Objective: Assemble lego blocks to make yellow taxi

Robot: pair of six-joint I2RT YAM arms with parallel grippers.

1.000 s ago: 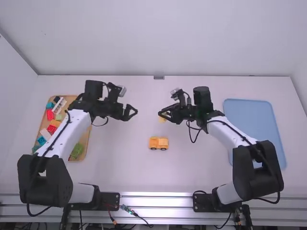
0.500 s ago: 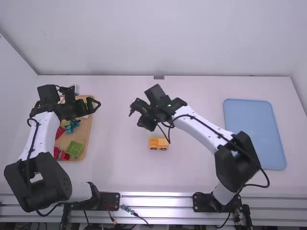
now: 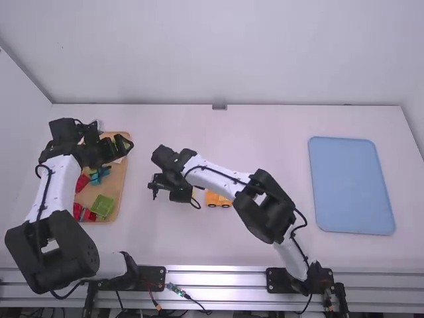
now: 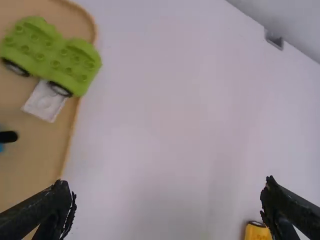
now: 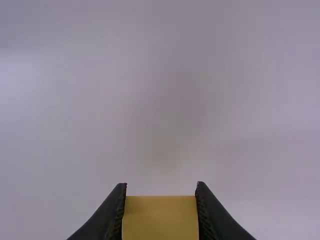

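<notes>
Yellow and plain-faced, a block (image 5: 160, 218) is clamped between the fingers of the right gripper (image 3: 183, 194). Near it on the worktop (image 3: 271, 139), the toy car (image 3: 219, 199) stands upright, orange-yellow with dark wheels along the side towards the arm bases. The left gripper (image 3: 126, 144) has its fingers wide apart by the tan tray (image 3: 120, 182), where a lime-green wheeled piece (image 4: 52, 55) and a white piece (image 4: 45, 102) lie. Well apart is a blue tray (image 3: 351, 185).
</notes>
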